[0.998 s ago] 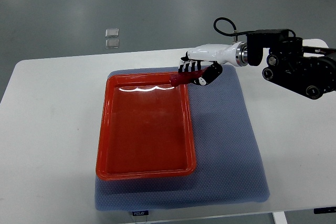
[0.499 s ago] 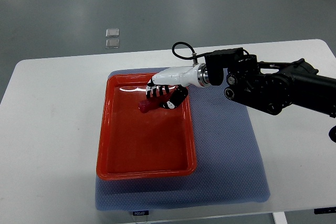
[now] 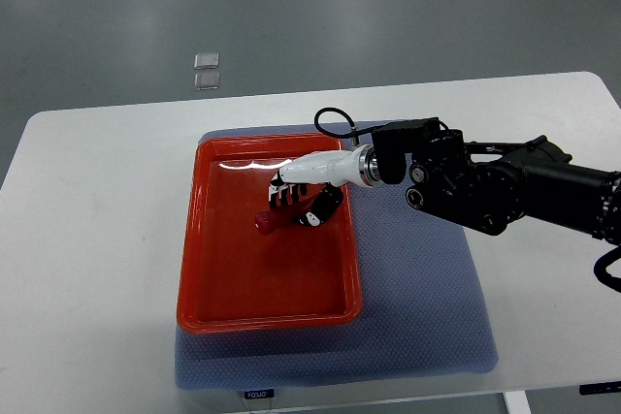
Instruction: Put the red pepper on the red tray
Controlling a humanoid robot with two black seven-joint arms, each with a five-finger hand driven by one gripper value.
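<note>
Lowered further, right hand [image 3: 296, 203] gripping one red pepper [image 3: 269, 221], one red tray [image 3: 209, 239]

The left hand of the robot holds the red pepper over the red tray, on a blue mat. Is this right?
Not quite. It is the right hand, since its arm comes in from the picture's right edge in the top view. The rest holds: it grips the red pepper over the red tray, which sits on the blue mat.

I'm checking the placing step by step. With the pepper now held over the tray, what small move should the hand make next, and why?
Probably lower a little and open the fingers. The right hand grips the red pepper over the inside of the red tray, well within its rim, so it looks ready to be released there.
</note>
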